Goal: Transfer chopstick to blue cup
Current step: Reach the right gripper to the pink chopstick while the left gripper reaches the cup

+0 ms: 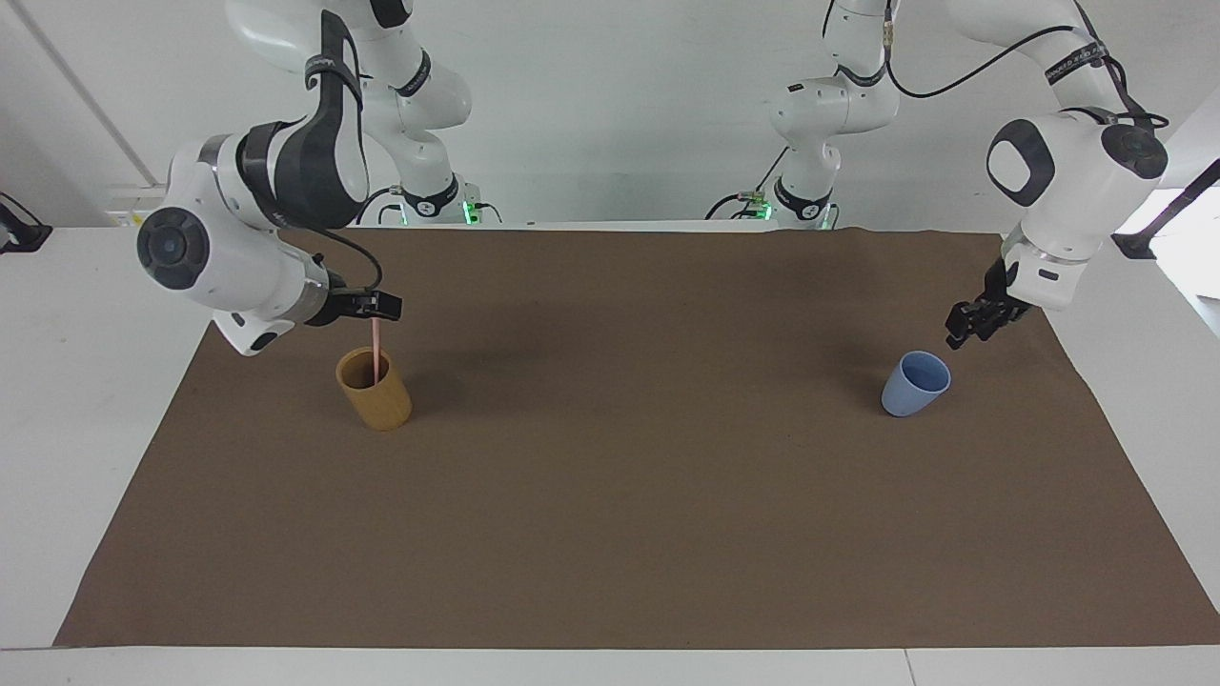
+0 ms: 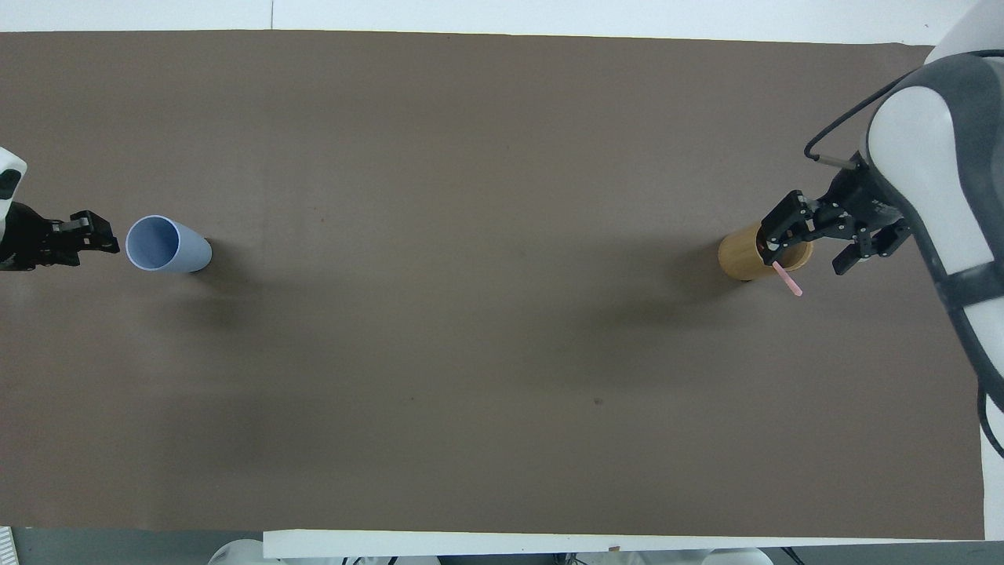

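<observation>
Pink chopstick (image 1: 377, 345) stands in your tan cup (image 1: 374, 389); your right gripper (image 1: 380, 307) spreads wide around its top. Left gripper (image 1: 965, 326), fingers unreadable, hovers beside the blue cup (image 1: 915, 384).

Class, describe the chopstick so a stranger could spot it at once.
Start at the brown mat and go to the right arm's end, where a tan cup stands. The chopstick stands in it: thin, pale pink, poking above the rim, unlike the empty blue cup.

The chopstick (image 1: 377, 345) stands in the tan cup (image 1: 374, 388) (right arm's end); the blue cup (image 1: 915, 383) sits well apart.
</observation>
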Available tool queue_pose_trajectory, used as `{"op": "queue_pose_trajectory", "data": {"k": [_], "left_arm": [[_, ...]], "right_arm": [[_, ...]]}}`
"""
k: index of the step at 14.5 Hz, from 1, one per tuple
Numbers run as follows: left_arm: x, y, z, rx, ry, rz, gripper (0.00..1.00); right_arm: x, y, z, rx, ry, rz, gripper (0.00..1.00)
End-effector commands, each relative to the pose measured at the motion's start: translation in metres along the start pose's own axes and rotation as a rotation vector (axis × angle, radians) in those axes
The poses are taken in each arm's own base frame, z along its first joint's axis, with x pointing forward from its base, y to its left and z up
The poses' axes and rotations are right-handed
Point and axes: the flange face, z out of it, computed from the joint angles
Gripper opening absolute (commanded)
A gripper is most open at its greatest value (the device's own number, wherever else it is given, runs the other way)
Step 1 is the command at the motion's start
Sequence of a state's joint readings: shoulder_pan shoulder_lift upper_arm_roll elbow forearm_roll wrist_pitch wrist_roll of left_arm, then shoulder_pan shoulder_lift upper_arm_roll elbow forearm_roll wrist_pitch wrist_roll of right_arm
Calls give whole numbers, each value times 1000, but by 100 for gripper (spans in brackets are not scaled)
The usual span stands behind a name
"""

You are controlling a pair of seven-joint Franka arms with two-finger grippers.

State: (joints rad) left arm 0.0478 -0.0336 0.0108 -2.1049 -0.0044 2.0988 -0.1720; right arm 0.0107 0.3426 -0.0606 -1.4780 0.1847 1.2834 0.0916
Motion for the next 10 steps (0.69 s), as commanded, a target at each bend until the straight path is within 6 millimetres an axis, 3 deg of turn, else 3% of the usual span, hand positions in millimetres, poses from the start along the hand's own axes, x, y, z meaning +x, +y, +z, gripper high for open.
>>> {"op": "queue_pose_trajectory", "data": {"k": [1, 3, 7, 8, 10], "left_arm": [[10, 5, 24, 2, 5, -18, 57], [10, 13, 25, 1, 7, -6, 57], [6, 13, 32, 5, -13, 0, 57], [5, 13, 33, 6, -19, 19, 48], [4, 16, 34, 7, -27, 37, 20]], "right_arm": [[18, 9, 4, 48, -54, 34, 100], [14, 11, 16, 49, -83, 42, 95], [11, 15, 26, 51, -116, 48, 70], [9, 16, 26, 52, -118, 47, 62], [7, 16, 35, 50, -142, 49, 50]]}}
